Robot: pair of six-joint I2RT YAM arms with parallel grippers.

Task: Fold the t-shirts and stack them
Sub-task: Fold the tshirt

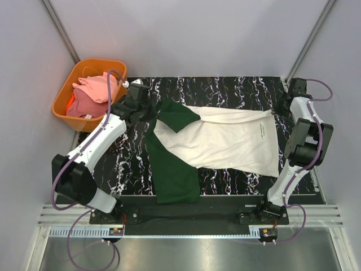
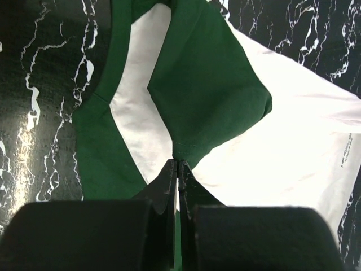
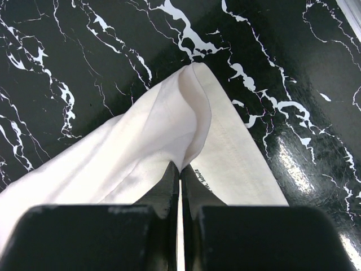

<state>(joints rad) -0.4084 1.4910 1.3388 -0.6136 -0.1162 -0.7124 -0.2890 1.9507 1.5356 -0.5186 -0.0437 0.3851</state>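
Note:
The cream t-shirt (image 1: 225, 141) with dark green sleeves lies spread on the black marbled table (image 1: 225, 90). My left gripper (image 1: 151, 108) is shut on its far green sleeve (image 2: 208, 90), which is folded over the cream body (image 2: 293, 152). My right gripper (image 1: 277, 108) is shut on a cream hem corner (image 3: 180, 124) at the far right. The near green sleeve (image 1: 172, 169) lies flat toward the front edge. Pink and coral t-shirts (image 1: 93, 90) are piled in an orange basket (image 1: 61, 99).
The orange basket stands off the table's far left corner. Grey enclosure walls with metal posts (image 1: 62, 34) rise on both sides. The table's front rail (image 1: 186, 217) runs between the arm bases.

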